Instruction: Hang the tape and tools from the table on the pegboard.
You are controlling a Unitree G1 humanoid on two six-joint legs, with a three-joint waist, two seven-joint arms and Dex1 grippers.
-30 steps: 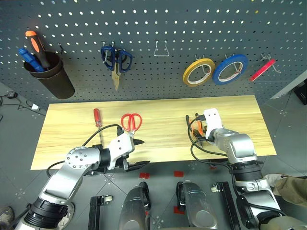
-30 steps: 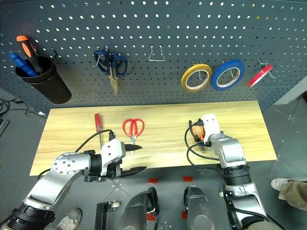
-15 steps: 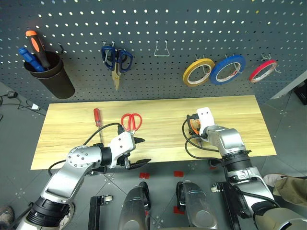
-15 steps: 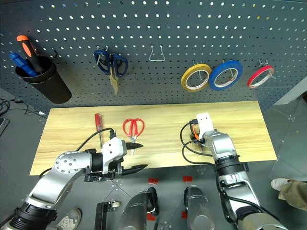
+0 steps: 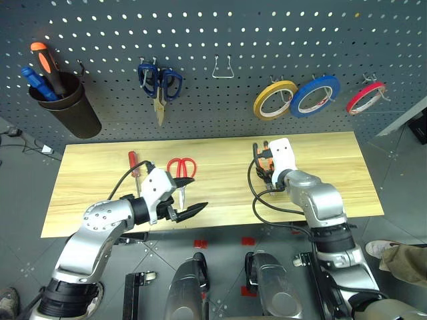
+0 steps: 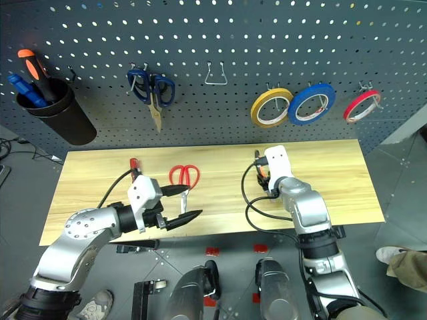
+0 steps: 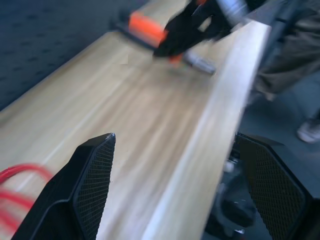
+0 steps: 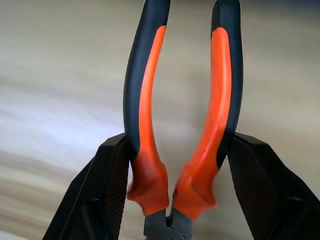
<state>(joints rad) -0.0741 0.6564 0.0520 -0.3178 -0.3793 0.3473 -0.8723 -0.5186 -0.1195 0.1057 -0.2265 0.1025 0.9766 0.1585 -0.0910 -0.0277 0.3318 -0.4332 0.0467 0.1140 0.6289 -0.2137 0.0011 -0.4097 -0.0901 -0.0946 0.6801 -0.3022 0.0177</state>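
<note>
The right gripper (image 8: 172, 190) is clamped on the pliers (image 8: 182, 110) over the table (image 5: 100, 177), roughly two to three o'clock from the left gripper (image 5: 187, 200), which hangs spread and empty. The red tape (image 5: 365, 97) is already on the pegboard (image 5: 267, 40). Next, I'd guess, comes lifting toward the empty hook (image 5: 223, 69) at twelve. No readable writing anywhere.

A workshop, indicated by a perforated dark grey pegboard (image 5: 200, 40) hung with blue-handled scissors (image 5: 159, 83) and tape rolls (image 5: 297, 98), a plank table (image 5: 100, 180) set beneath
</note>
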